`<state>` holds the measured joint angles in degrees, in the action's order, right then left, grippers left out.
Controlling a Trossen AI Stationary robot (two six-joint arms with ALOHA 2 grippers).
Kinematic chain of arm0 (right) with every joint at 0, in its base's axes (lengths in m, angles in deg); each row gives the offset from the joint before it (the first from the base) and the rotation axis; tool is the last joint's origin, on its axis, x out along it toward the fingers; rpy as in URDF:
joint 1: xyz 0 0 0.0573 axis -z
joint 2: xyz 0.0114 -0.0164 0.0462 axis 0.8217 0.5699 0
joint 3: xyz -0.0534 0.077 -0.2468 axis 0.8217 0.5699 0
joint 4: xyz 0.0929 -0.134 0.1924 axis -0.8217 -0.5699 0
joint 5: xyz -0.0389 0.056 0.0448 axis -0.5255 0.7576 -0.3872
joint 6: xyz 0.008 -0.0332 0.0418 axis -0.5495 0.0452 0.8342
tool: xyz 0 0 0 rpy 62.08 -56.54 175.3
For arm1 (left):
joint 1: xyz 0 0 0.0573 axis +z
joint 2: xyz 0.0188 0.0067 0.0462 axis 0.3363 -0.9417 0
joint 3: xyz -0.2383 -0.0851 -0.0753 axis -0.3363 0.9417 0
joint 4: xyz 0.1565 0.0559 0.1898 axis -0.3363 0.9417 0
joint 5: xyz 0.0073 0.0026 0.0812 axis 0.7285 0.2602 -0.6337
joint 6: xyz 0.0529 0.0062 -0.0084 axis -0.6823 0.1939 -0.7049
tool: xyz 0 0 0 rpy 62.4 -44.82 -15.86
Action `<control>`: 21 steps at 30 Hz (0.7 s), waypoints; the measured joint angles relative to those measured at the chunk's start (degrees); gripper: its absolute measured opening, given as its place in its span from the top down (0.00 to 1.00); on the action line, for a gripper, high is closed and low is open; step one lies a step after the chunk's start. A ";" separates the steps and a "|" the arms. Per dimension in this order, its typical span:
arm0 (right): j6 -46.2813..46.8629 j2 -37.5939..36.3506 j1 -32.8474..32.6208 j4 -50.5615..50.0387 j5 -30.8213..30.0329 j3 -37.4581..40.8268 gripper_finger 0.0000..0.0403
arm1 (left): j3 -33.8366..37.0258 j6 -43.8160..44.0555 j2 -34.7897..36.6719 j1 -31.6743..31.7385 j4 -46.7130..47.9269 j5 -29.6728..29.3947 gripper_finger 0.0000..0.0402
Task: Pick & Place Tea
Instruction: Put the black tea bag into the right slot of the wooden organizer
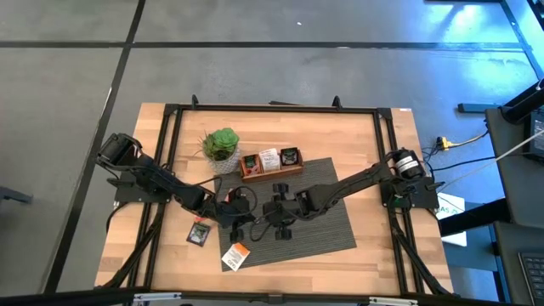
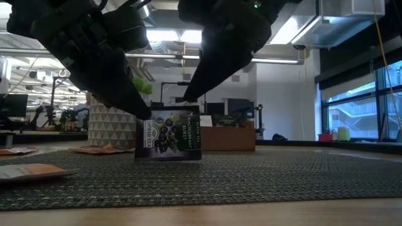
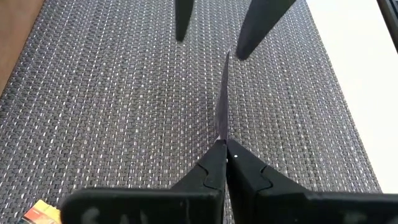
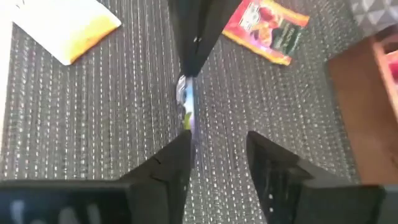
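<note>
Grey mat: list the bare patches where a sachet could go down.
Free: the grey mat's right end, beyond the right gripper, and the strip below the wooden tray. Crowded: the left end, where both grippers meet over the upright dark sachet.

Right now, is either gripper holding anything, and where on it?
The left gripper pinches the dark tea sachet by one side edge, upright above the mat; the right gripper is open.

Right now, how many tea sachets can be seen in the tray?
3, one per compartment of the tray. In the high view, the orange-red sachet is at the left, the white sachet in the middle and the dark sachet at the right. More may lie hidden beneath.
</note>
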<state>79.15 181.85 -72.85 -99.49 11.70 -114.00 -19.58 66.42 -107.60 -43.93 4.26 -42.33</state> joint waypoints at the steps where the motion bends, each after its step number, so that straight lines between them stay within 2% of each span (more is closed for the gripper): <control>1: -0.07 -0.34 -0.18 -0.37 -0.02 -0.01 0.59 | 0.00 0.00 0.00 0.00 0.01 0.12 0.99; 7: 1.15 -2.64 -1.34 0.05 -0.37 3.32 0.57 | 0.00 0.00 0.00 0.00 0.06 0.41 0.99; 12: 4.97 -7.65 -2.40 6.66 -1.66 10.26 0.57 | 0.00 0.00 0.00 0.00 1.07 0.39 0.99; 16: 4.76 -12.46 -3.80 17.48 -5.39 18.71 0.57 | 0.00 0.00 0.00 -0.04 1.07 0.30 0.99; 21: 3.33 -14.24 -4.82 38.41 -6.11 30.38 0.57 | 0.00 0.00 0.00 -0.04 0.98 0.97 0.99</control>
<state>82.48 167.62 -77.67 -61.08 5.59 -83.62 -19.58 66.42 -107.60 -43.97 5.24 -41.36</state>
